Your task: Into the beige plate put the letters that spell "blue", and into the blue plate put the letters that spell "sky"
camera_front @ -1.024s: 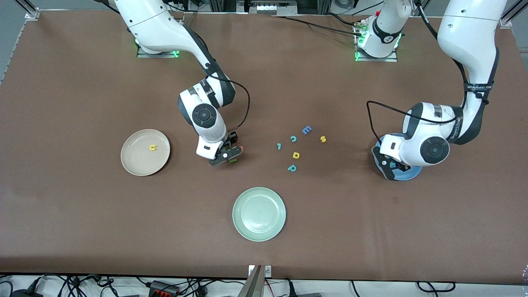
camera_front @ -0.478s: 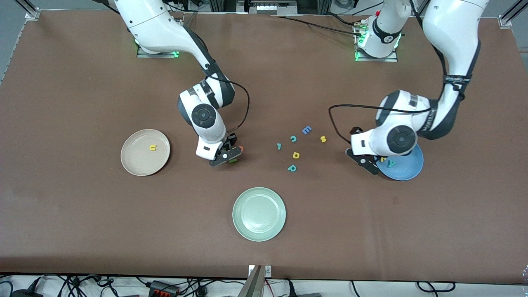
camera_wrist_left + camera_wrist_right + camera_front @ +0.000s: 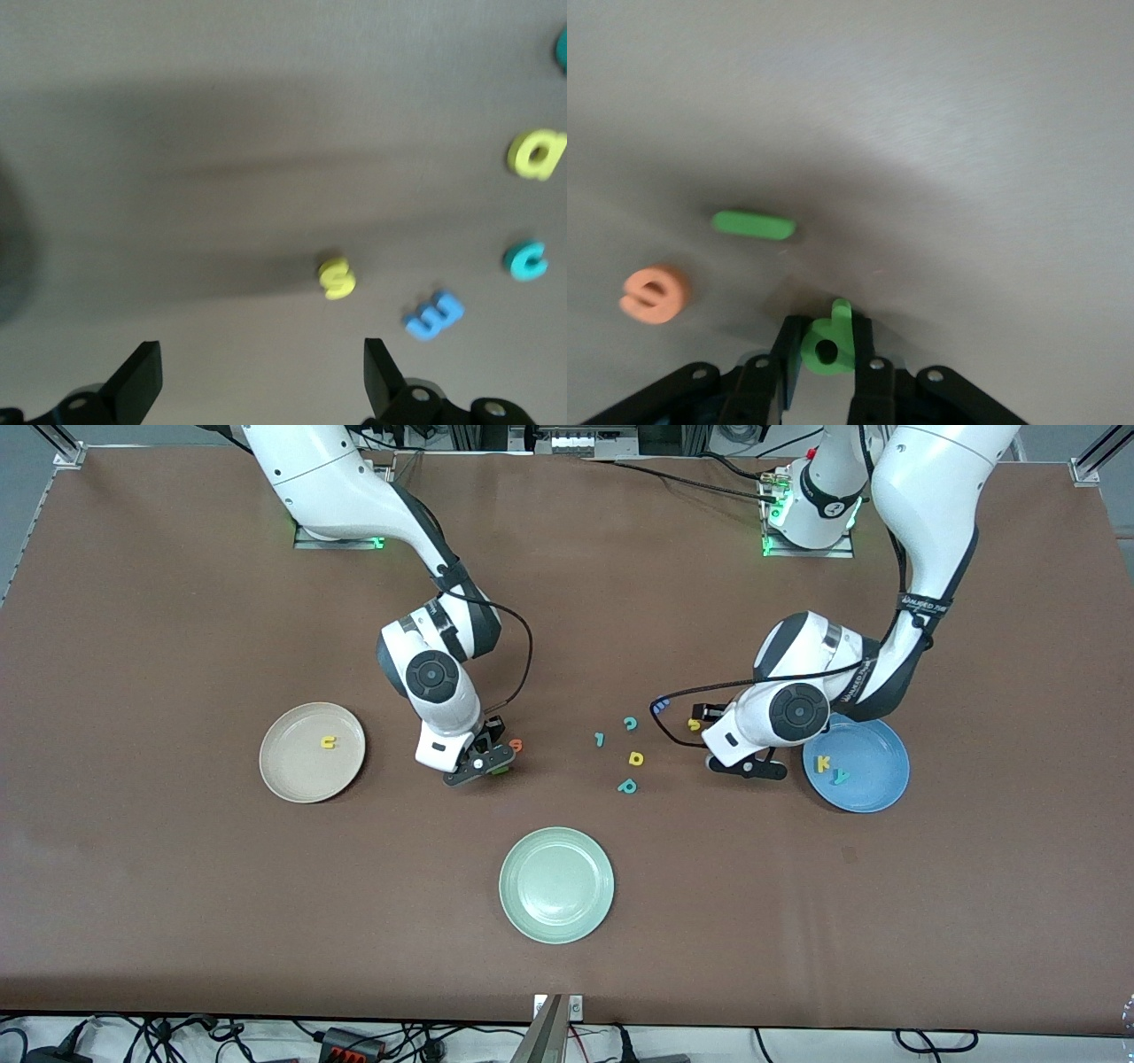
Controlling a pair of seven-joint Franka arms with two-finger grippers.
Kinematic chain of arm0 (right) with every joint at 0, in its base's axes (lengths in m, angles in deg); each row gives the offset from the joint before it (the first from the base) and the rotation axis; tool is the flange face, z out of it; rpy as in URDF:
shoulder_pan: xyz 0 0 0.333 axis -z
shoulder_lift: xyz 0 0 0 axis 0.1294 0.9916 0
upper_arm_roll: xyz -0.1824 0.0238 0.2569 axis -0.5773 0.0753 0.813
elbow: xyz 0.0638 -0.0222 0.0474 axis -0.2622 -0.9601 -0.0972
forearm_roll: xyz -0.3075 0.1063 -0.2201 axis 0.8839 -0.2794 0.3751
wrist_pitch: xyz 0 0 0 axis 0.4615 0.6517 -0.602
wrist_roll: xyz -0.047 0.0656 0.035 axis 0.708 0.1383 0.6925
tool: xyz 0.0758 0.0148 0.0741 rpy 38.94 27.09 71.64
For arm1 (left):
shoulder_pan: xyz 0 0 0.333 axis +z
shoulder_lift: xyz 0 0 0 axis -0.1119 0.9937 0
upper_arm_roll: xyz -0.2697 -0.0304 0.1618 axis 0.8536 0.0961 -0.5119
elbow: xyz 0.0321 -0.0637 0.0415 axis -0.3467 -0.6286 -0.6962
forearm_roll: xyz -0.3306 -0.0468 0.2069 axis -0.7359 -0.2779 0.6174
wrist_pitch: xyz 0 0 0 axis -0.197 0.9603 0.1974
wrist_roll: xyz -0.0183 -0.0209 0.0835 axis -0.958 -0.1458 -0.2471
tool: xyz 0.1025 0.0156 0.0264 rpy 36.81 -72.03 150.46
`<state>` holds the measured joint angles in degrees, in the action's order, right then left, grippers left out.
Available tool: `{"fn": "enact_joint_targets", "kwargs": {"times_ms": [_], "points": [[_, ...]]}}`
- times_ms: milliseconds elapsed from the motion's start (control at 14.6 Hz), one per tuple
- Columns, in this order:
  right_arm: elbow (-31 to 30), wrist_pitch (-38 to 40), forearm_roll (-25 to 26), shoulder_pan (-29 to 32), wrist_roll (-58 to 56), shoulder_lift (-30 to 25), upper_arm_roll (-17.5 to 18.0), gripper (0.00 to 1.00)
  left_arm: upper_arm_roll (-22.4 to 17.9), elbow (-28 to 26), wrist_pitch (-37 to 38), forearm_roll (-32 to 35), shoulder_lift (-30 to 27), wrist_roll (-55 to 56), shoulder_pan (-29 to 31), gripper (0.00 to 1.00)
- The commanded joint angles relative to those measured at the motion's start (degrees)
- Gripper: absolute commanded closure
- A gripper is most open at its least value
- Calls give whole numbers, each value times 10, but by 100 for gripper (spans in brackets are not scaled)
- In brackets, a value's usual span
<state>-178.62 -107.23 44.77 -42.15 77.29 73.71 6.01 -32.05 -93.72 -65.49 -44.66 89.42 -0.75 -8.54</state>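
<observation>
My right gripper [image 3: 827,323] is shut on the green b [image 3: 828,347], low over the table beside the orange e [image 3: 515,745] [image 3: 654,294] and the thin green bar [image 3: 753,224]. In the front view that gripper [image 3: 483,766] is between the beige plate [image 3: 288,775] and the loose letters. The yellow u [image 3: 329,741] lies in the beige plate. The blue plate [image 3: 873,793] holds the yellow k [image 3: 823,763] and teal y [image 3: 840,777]. My left gripper [image 3: 749,769] [image 3: 261,372] hangs open and empty between the blue plate and the yellow s [image 3: 694,724] [image 3: 337,277].
A pale green plate [image 3: 556,884] sits nearest the front camera. Loose in the middle lie a blue E [image 3: 434,315], teal c [image 3: 630,724], yellow d [image 3: 635,758], teal p [image 3: 627,786] and another small teal letter [image 3: 600,739].
The left gripper opened and swung from over the blue plate toward the yellow s; the k now shows in the plate. The right gripper closed on the green b.
</observation>
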Motion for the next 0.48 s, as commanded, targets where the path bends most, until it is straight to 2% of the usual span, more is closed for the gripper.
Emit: {"fn": "enact_joint_targets", "kwargs": {"times_ms": [0, 273, 410], "points": [[-5, 56, 4, 62, -7, -46, 3, 80, 12, -28, -39, -11, -9, 20, 13, 0], [-11, 158, 6, 157, -22, -92, 3, 80, 9, -16, -25, -10, -2, 12, 26, 0], [-42, 176, 7, 211, -64, -108, 3, 80, 9, -15, -15, -9, 10, 14, 25, 0]]}}
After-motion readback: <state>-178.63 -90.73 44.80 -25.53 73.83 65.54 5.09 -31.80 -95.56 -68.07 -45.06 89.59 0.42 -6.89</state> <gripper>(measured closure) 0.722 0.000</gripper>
